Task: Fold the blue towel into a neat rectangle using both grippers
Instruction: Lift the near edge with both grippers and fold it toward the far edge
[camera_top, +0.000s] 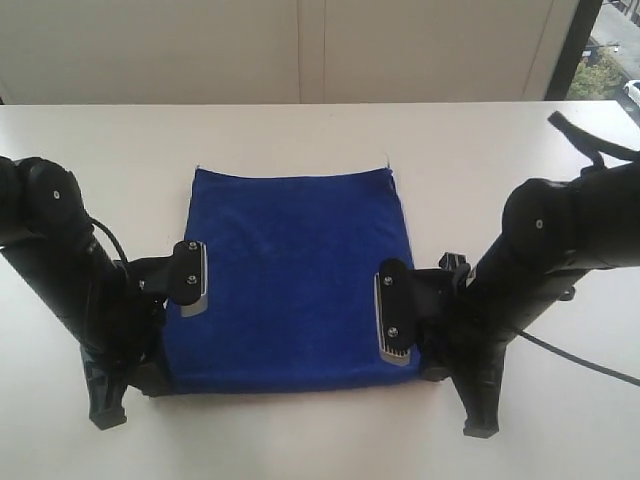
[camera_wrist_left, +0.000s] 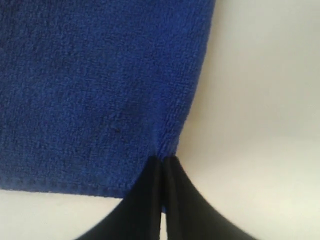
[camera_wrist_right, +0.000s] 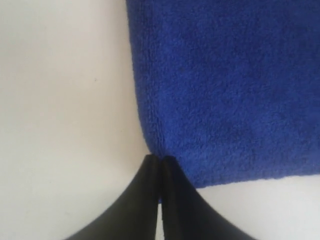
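Note:
The blue towel (camera_top: 290, 270) lies flat on the white table (camera_top: 320, 130), folded to a near square. A small white tag (camera_top: 386, 163) shows at its far right corner. My left gripper (camera_top: 160, 375) is down at the towel's near left corner. In the left wrist view its black jaws (camera_wrist_left: 162, 159) are pressed together on the edge of the blue towel (camera_wrist_left: 90, 90), with blue cloth showing between them. My right gripper (camera_top: 432, 368) sits at the near right corner. There its jaws (camera_wrist_right: 161, 159) are likewise shut on the edge of the blue towel (camera_wrist_right: 225, 90).
Both black arms lean in from the table's left and right sides, the left arm (camera_top: 60, 260) and the right arm (camera_top: 560, 240). A black cable (camera_top: 580, 360) trails on the table at the right. A pale wall (camera_top: 300, 50) stands behind the far edge.

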